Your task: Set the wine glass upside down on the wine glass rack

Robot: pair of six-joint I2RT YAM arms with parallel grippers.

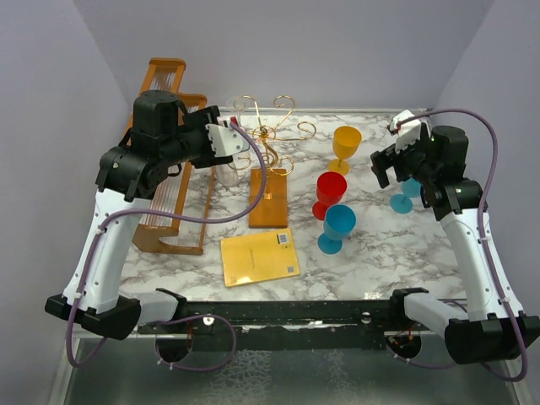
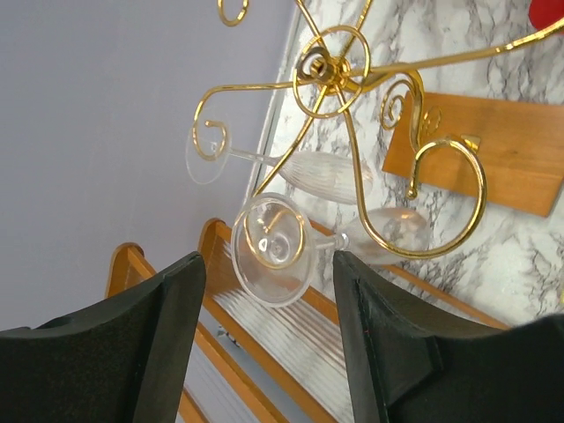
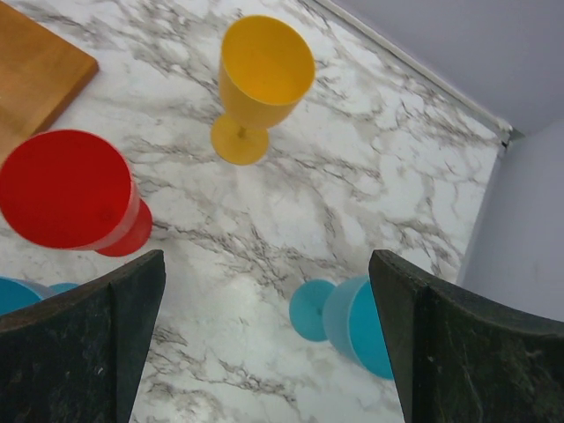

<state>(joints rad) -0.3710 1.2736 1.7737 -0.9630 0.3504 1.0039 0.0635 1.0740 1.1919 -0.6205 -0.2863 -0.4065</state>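
Wine glass (image 2: 275, 248): clear and ribbed, faint against its background. The bowl is partly masked by a gold curl, and the glass is barely discernible in the top view. It hangs at 9 o'clock of the post on the wine glass rack (image 2: 328, 69), its foot hooked in a wire curl. Left gripper (image 2: 269, 262): fingers parted, not touching the glass. Right gripper (image 3: 266, 262): fingers spread wide, nothing between them.

No text, brand or number can be read anywhere. The flat yellow square card (image 1: 260, 257), just in front of the brown rectangular wooden base (image 1: 270, 202) of the gold wire rack (image 1: 268, 135), carries two small pale stickers (image 1: 284, 240), perhaps printed, too small to read
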